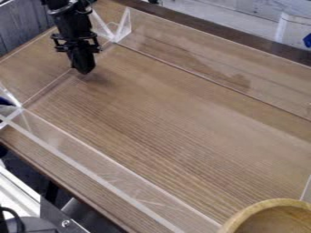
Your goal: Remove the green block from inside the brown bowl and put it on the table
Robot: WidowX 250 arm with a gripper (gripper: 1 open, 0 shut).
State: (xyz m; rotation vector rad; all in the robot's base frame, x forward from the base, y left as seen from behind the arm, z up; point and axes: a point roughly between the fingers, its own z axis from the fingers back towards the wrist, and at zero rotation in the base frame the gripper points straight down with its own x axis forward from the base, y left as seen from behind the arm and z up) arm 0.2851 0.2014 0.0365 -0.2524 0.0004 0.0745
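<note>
My black gripper (82, 64) hangs at the far left of the table (170, 100), its fingertips pressed together just above the wood, shut with nothing seen between them. Only part of the brown bowl shows at the bottom right corner, a light tan curve cut off by the frame edge. The bowl's inside is partly in view and the green block is hidden. The gripper and the bowl stand at opposite corners of the table.
Low clear plastic walls (85, 173) run along the table's front and left sides, with another along the back (219, 41). Metal framing and cables (55, 218) sit below the front edge.
</note>
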